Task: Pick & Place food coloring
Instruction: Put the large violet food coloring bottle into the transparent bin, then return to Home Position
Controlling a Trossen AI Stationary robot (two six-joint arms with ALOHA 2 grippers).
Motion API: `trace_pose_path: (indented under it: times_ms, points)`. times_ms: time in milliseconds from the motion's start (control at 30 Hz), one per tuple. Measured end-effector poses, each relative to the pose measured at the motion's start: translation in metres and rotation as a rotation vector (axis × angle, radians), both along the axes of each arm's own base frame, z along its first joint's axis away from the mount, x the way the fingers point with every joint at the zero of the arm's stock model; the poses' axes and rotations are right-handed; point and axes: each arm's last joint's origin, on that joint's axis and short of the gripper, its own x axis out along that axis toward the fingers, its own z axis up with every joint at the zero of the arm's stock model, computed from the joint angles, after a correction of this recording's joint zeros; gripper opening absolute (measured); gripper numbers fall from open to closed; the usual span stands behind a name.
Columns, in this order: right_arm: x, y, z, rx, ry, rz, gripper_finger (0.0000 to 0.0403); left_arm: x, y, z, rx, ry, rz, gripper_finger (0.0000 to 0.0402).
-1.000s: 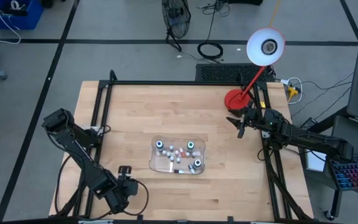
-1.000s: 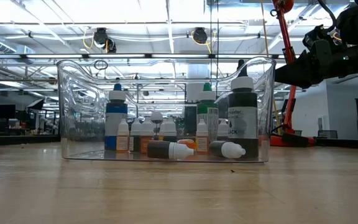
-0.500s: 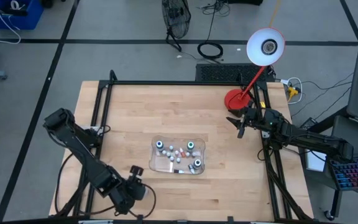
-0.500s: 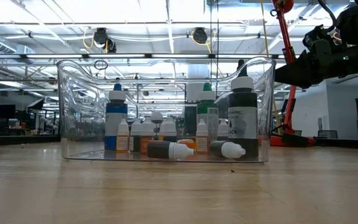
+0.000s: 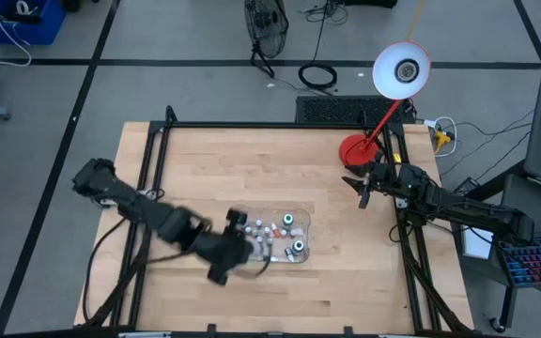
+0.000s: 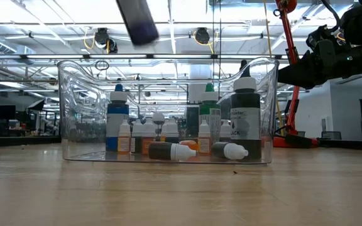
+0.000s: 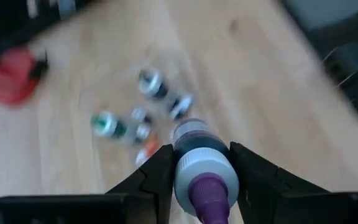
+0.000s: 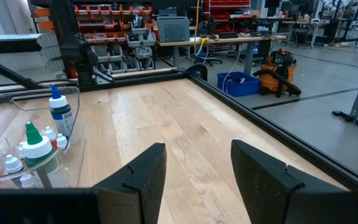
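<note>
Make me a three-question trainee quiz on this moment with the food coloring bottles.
1. True or false: the jaws of the left arm are empty.
2. Where does the right arm wait? A: over the clear tray. B: at the table edge beside the red lamp. C: at the near left corner.
3. Fill in: in the low view, two dark bottles in the tray lie ____.

Key
1. False: the jaws grip a purple-tipped bottle.
2. B
3. on their sides
</note>
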Motion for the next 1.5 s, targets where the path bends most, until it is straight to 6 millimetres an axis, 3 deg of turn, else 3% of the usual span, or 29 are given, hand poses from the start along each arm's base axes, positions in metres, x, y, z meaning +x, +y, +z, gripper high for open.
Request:
trace_pose_path:
  times_ms: [133,267,700,867,1133,1200,1333,1500]
  points:
    - [0.0,0.0,0.0,0.0,0.0,0.0,0.0171,0.015,0.038,-0.016,-0.005,0.122,0.086,0.0134]
    - [0.0,0.0,0.0,0.0,-0.001,0.0,0.0171,0.021,0.054,-0.033,0.012,0.204,0.128,0.0134]
    - [0.0,0.0,0.0,-0.002,-0.003,0.0,0.0171,0.041,0.056,-0.106,-0.02,0.469,0.11,0.0132]
    - [0.0,0.0,0.0,-0.001,-0.003,0.0,0.0171,0.043,0.06,-0.121,-0.039,0.524,0.111,0.0132]
    - [0.0,0.0,0.0,-0.001,-0.003,0.0,0.0171,0.045,0.064,-0.123,-0.074,0.514,0.158,0.0132]
    - [0.0,0.0,0.0,-0.002,-0.003,0.0,0.0171,0.046,0.064,-0.123,-0.088,0.512,0.183,0.0153]
    - [0.0,0.0,0.0,-0.002,-0.003,0.0,0.0171,0.046,0.064,-0.121,-0.117,0.522,0.211,0.0251]
    - [0.0,0.0,0.0,-0.001,-0.003,0.0,0.0171,0.049,0.063,-0.102,-0.162,0.487,0.248,0.0347]
